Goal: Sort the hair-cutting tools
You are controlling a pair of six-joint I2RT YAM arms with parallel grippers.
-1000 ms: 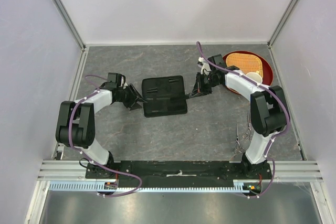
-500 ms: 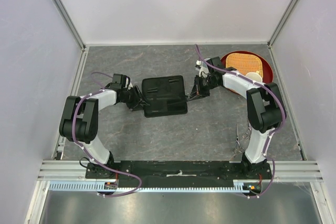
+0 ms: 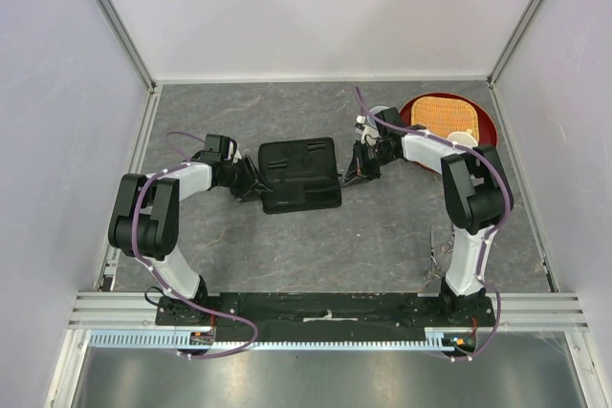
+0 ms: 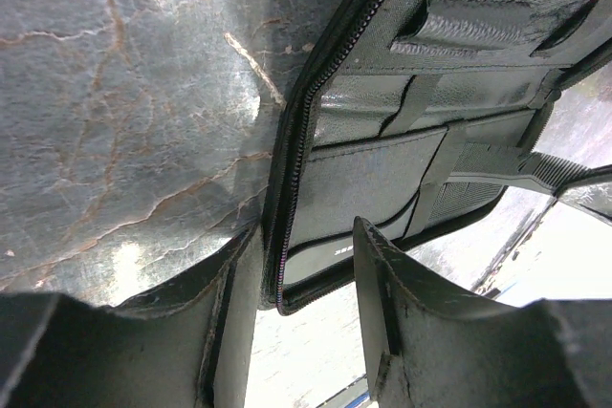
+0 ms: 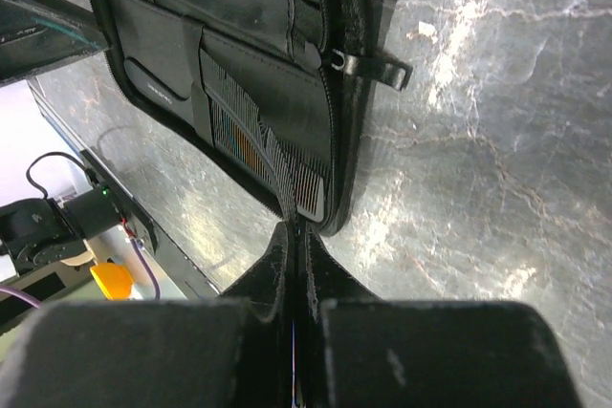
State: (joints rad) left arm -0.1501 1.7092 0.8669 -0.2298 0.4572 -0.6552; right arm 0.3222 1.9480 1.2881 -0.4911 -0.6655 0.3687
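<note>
The right gripper (image 5: 293,228) clamps the comb (image 5: 251,126) end-on, its length pointing straight into the case (image 5: 229,7) pocket — the left gripper (image 4: 306,241) stands parted astride the case rim

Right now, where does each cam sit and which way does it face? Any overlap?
Top external: above and behind the bases, facing down on the table; both arms show, flanking the open black case.
Left wrist: on the left arm, facing the case's zipped edge; left gripper shows, fingers apart.
Right wrist: on the right arm, facing the case's pockets; right gripper shows, shut on a comb.
Shared: all three see the case.
</note>
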